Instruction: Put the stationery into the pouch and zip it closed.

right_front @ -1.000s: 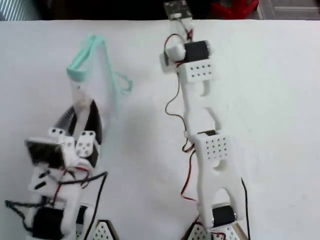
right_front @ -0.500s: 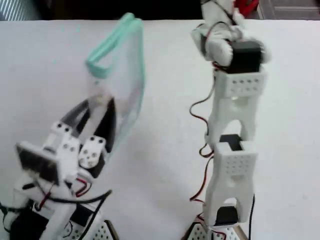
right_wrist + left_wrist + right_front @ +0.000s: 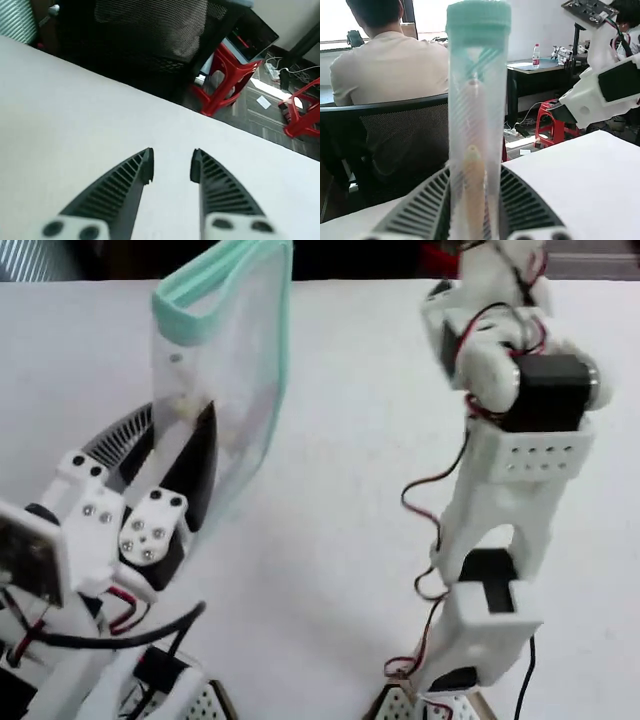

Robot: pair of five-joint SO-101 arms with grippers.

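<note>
One pouch [image 3: 228, 380], two arms and two grippers share the white table [image 3: 340, 460]. From the left in the high view: the left arm [image 3: 95, 540] rises from 7 o'clock and leans toward 11 o'clock, and the left gripper [image 3: 182, 455] is clamped on the lower part of the pouch, one dark finger on each flat side. The pouch is clear with a teal band [image 3: 205, 295] along its top. It stands upright in that grip at about 11 o'clock of the table, and its mouth forms an open loop. Through its wall in the left wrist view [image 3: 477, 100] shows pale, slender stationery [image 3: 473, 182], a tan piece low between the fingers with a pinkish rod above it (an exact count I cannot make). The right arm [image 3: 520, 450] stands tall from 5 o'clock up to 1 o'clock, well apart from the pouch. The right gripper [image 3: 171, 162] points over bare table toward the far edge, its fingers slightly apart with nothing between them.
</note>
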